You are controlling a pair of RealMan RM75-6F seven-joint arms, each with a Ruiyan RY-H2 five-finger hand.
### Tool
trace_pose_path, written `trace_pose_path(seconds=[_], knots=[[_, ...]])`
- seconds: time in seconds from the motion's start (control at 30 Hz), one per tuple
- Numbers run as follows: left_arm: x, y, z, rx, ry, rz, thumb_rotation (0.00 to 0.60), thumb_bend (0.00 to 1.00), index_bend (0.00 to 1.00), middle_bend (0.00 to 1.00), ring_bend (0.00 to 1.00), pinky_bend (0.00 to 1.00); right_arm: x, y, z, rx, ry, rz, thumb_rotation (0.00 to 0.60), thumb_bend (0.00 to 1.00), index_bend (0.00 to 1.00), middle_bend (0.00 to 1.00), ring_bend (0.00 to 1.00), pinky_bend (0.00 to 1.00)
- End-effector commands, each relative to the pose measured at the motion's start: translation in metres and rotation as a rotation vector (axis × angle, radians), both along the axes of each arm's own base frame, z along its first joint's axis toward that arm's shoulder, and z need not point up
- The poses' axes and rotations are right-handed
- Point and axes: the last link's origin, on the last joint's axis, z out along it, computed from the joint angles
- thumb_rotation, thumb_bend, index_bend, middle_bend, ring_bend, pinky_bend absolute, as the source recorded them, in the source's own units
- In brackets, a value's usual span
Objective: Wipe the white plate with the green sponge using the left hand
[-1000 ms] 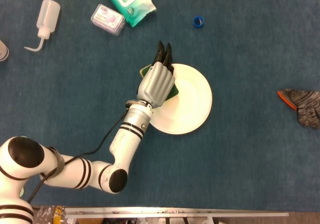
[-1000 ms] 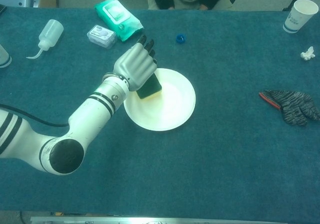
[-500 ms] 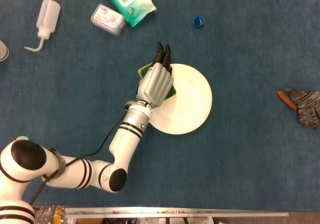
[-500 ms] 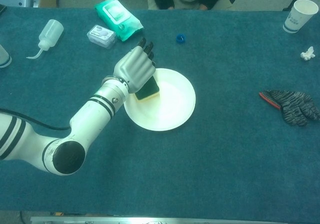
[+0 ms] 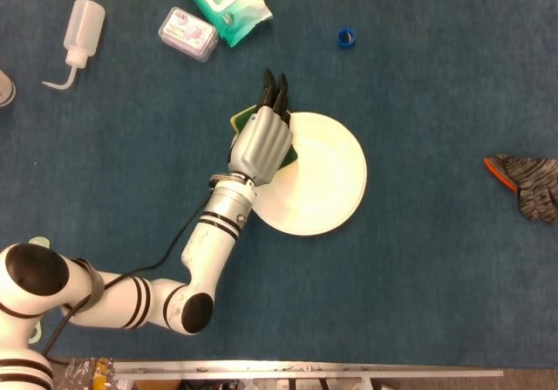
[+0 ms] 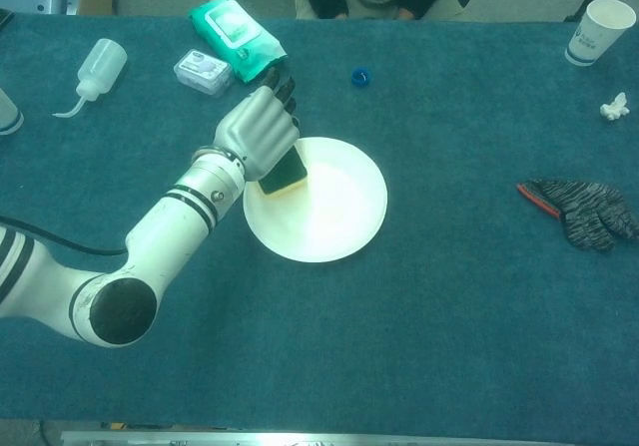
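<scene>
green sponge [image 6: 285,174] on white plate [image 6: 334,217] rim

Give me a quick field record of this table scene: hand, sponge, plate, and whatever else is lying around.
left hand: holds the green sponge
sponge position: on the left rim of the white plate
right hand: not in view
far left: squeeze bottle, wipes pack, small clear box
behind plate: blue cap
right side: striped glove, paper cup

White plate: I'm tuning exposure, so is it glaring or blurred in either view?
Chest view: white plate looks washed out toward its centre, its surface detail lost. Head view: plate evenly lit, rim crisp. No motion blur on the left hand in either.
</scene>
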Motion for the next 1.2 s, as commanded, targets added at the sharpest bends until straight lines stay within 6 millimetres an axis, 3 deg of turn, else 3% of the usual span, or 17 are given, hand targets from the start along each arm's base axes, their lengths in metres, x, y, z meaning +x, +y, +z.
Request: trace_pose_path(seconds=[0.03,0.33,1.2], knots=[[0.005,-0.002,-0.004,-0.012,-0.009,-0.01,0.6,0.33,0.57,0.16,0.01,0.07,0.0,0.0,0.0,-0.001,0.0,-0.001,0.6,0.39,0.39,0.39,0.24,0.45],[0.008,0.001,-0.016,-0.018,0.002,-0.02,0.6,0.33,0.57,0.16,0.01,0.07,-0.003,0.001,0.005,-0.012,0.007,-0.013,0.6,0.39,0.39,0.39,0.24,0.45],[-0.014,0.009,-0.002,0.036,0.052,-0.009,0.6,0.33,0.57,0.16,0.01,0.07,0.002,0.001,0.002,-0.005,0.007,0.002,0.6,0.39,0.39,0.39,0.24,0.45]])
